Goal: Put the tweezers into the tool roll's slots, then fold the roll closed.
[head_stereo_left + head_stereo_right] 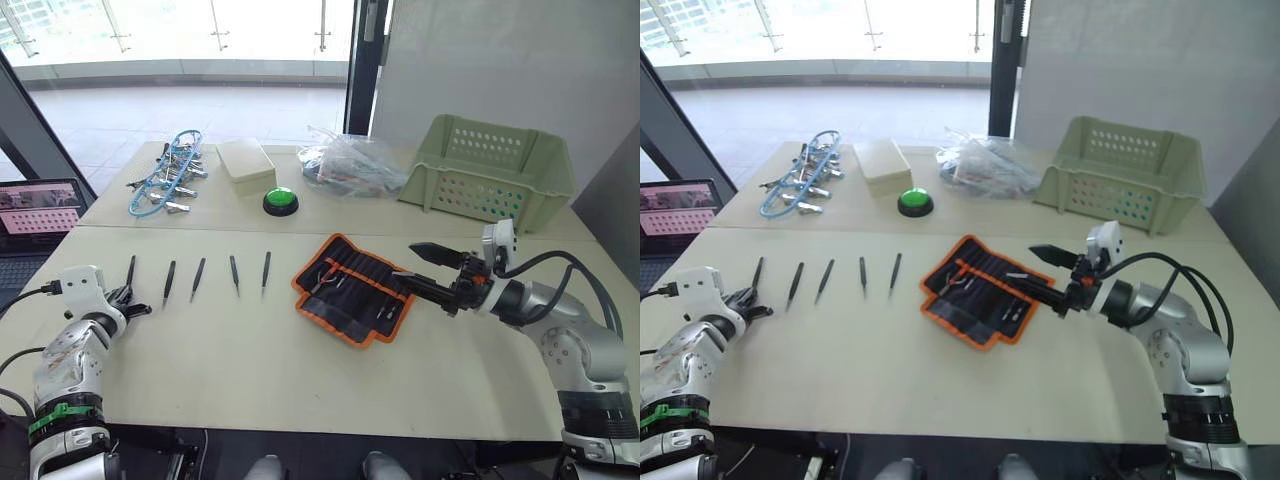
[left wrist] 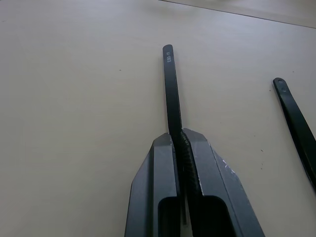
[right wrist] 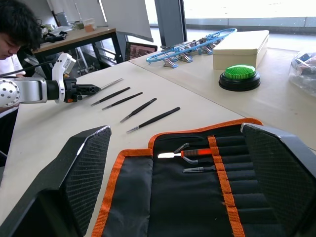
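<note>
Left gripper [image 2: 180,143] pinched on slim black metal tweezer [image 2: 171,89], table's nine o'clock, I reckon for lifting. Right gripper [image 1: 422,267] wide over black orange-edged fabric tool roll [image 1: 352,288], probably lining up on a tool in it.

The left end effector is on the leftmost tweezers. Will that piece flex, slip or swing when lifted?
The left end effector is shut on the leftmost tweezers. They look like thin, flat black metal, so probably stiff and light. The smooth finish and the grip near one end suggest they could pivot or slip between the fingers.
</note>
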